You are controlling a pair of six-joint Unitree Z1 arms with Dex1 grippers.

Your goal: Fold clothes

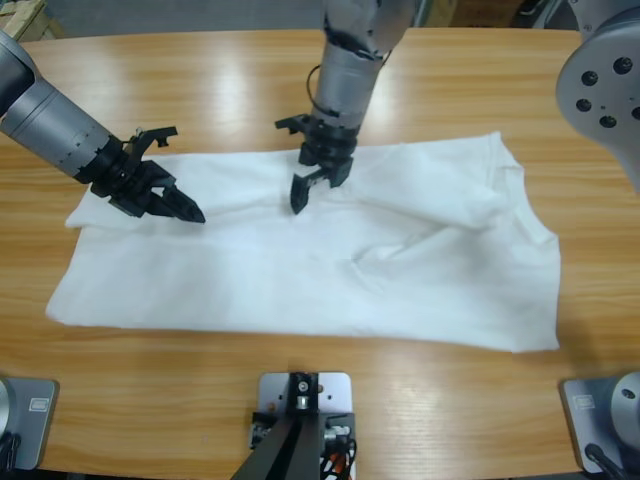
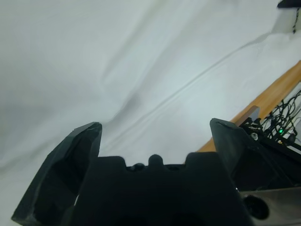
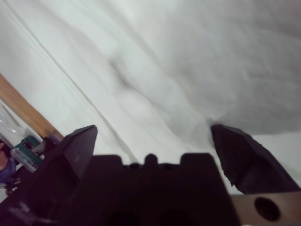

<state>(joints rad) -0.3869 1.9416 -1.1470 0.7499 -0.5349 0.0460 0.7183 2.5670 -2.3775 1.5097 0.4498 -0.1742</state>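
White T-shirt spread flat on table (creased), neck toward right.

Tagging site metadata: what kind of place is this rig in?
Most likely a robotics lab or test bench, not a home: a white T-shirt lies spread on a long wooden table, and loose wiring with a lit green LED hangs past the table's edge.

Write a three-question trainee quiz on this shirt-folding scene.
1. True or false: the T-shirt hangs over the edge of the table.
2. The left gripper is: A) open, B) shut on the cloth, C) out of view.
3. What does the right gripper point at?

Key: 1 false, it lies wholly on the table; 2 A; 3 the T-shirt.
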